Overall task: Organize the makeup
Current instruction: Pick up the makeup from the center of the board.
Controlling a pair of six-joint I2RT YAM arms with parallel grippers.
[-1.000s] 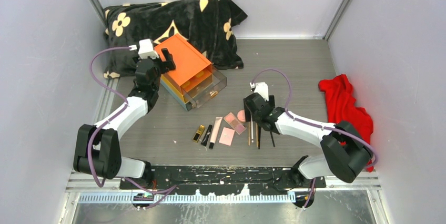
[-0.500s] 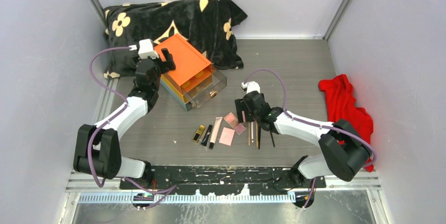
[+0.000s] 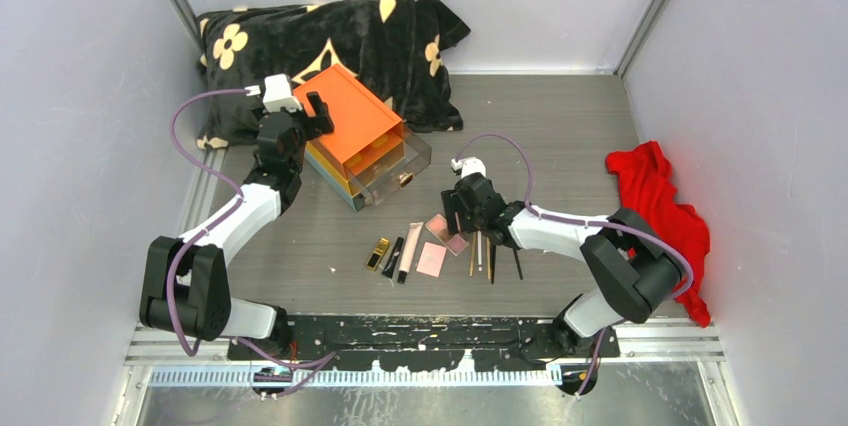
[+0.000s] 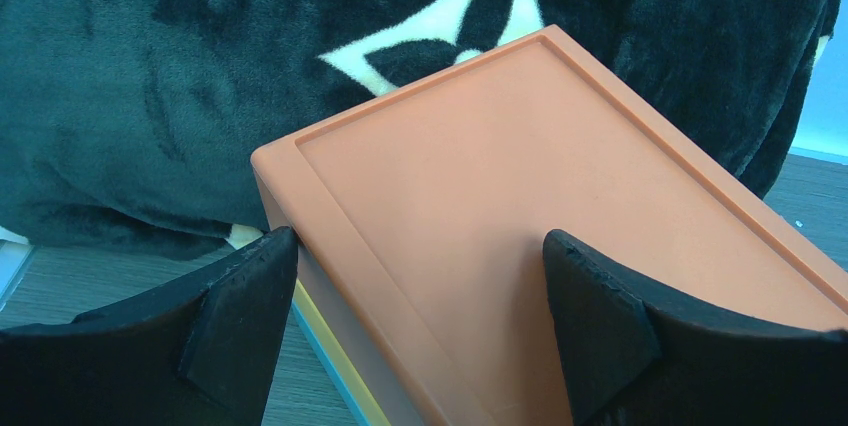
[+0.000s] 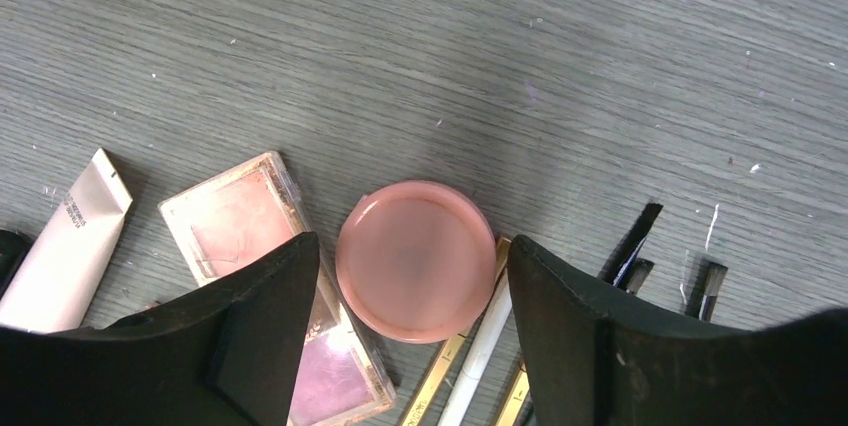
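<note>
**A:** What has changed in the last second?

**B:** The right gripper (image 5: 411,251) has swung left along the desk (image 5: 520,56) and a little away from the bases. Seen from above, the round pink compact (image 5: 415,261) lay in the open beside it before. Now the wrist covers it.

**A:** And the other side?

**B:** No change. The left gripper (image 4: 418,246) sits at the orange-topped drawer box (image 4: 520,196), just as it did.

**A:** How is the right arm posed?

**B:** It is stretched low from its base towards the middle of the desk, with the wrist pointing down. Its jaws are spread wide, one finger on each side of the compact. Whether they touch it, I cannot tell.

**A:** The left arm?

**B:** It reaches to the far left. Its jaws are also apart and grip nothing: one finger is off the box's left edge, the other over its lid.

**A:** Where is the rest of the makeup?

**B:** It lies in a row on the desk by the right gripper. From the left come the gold-black lipstick (image 3: 378,253), the black tube (image 3: 393,257) and the pale tube (image 5: 65,241). The pink palettes (image 5: 240,221) lie against the compact's left side, and the thin brushes (image 5: 630,246) are just to its right.
</note>
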